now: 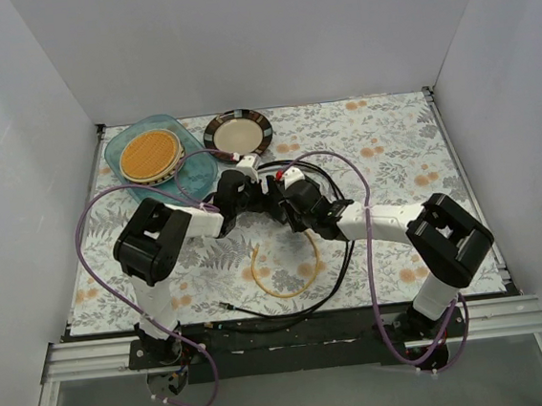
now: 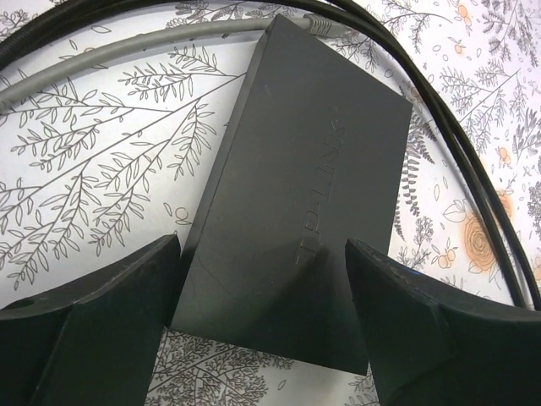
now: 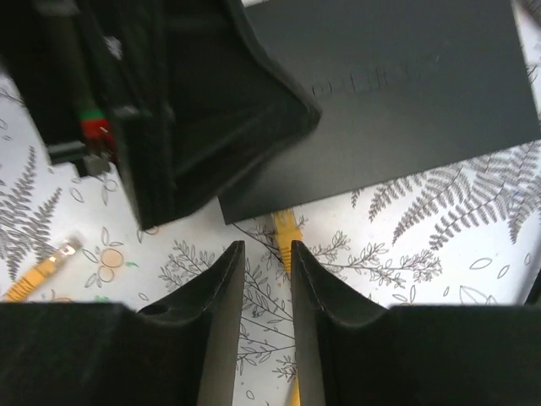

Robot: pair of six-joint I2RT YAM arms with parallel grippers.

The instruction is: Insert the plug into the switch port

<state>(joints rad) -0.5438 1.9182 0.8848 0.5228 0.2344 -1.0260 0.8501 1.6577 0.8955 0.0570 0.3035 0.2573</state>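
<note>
Where the yellow cable (image 1: pixel 282 296) ends, the plug (image 3: pixel 286 230) touches the edge of the dark switch box (image 3: pixel 397 93) on the table (image 3: pixel 423 220). It lies just beyond the right pincer (image 3: pixel 268 247), whose fingers stand slightly apart. The left pincer (image 2: pixel 262 244) is wide open over the box.

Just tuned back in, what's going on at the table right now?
The left gripper has its jaws wide open over the dark switch. The right gripper holds its jaws narrowly apart above the yellow cable behind the plug, which lies at the switch's edge; whether it is seated is hidden.
</note>
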